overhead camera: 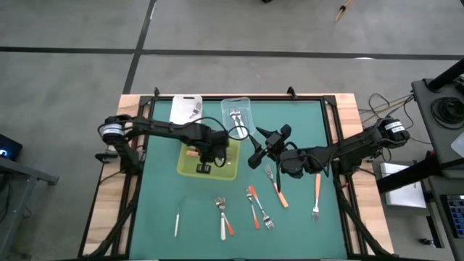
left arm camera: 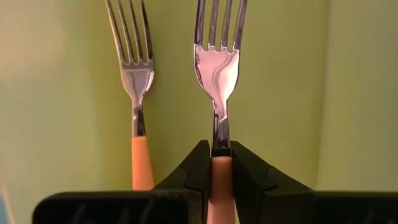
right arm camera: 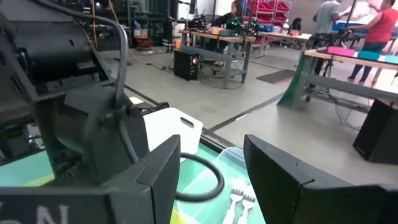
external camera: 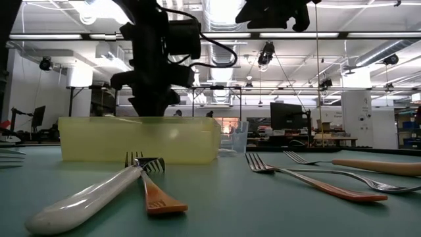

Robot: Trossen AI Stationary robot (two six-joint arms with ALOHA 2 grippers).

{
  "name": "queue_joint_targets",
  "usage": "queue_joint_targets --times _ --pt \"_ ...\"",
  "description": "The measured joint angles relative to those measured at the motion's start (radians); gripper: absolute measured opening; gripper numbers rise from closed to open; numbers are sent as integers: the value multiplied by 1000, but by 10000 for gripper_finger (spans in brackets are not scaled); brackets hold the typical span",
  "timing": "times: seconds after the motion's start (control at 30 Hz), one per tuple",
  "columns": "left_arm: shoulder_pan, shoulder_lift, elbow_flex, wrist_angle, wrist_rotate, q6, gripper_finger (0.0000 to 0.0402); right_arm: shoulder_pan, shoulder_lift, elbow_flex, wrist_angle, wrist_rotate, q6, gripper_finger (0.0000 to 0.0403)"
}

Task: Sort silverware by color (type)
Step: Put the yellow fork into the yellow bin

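Silverware, loose lot, near edge of green counter: one white-handled fork with a glossy rounded handle, lying across an orange-handled fork with a flat, matte handle. Beside them, a long thin orange-handled fork and another orange-handled fork, both slender with bright polished heads. From above I count roughly seven pieces still scattered over the near half of the counter, orange and white mixed, including one small white-handled utensil off alone. These are unsorted.

Mid counter: translucent yellow-green plastic tray, rectangular, smooth-walled. My left gripper hangs inside it, jaws pinching the orange handle of a silver fork just below its neck, tines pointing away. A second orange-handled fork already lies alongside in the tray, apart from the held one. My judgement: the orange group is begun, this piece about to be laid down.

My right gripper hovers above the counter just right of the tray, jaws spread, holding nothing.

Far edge: clear plastic tub with a few silver forks inside; flat white tub beside it. By my estimate, less than half the lot is sorted.
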Motion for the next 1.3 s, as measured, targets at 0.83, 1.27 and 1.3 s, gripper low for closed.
queue_joint_targets --times 0.83,1.27,1.3 --pt "24 55 19 21 21 -50 31 0 0 0 -16 0 -24 169" --pt "24 55 18 32 19 -72 36 0 0 0 -16 -1 -16 169" --pt "24 55 18 32 19 -72 36 0 0 0 -16 -1 -15 169"
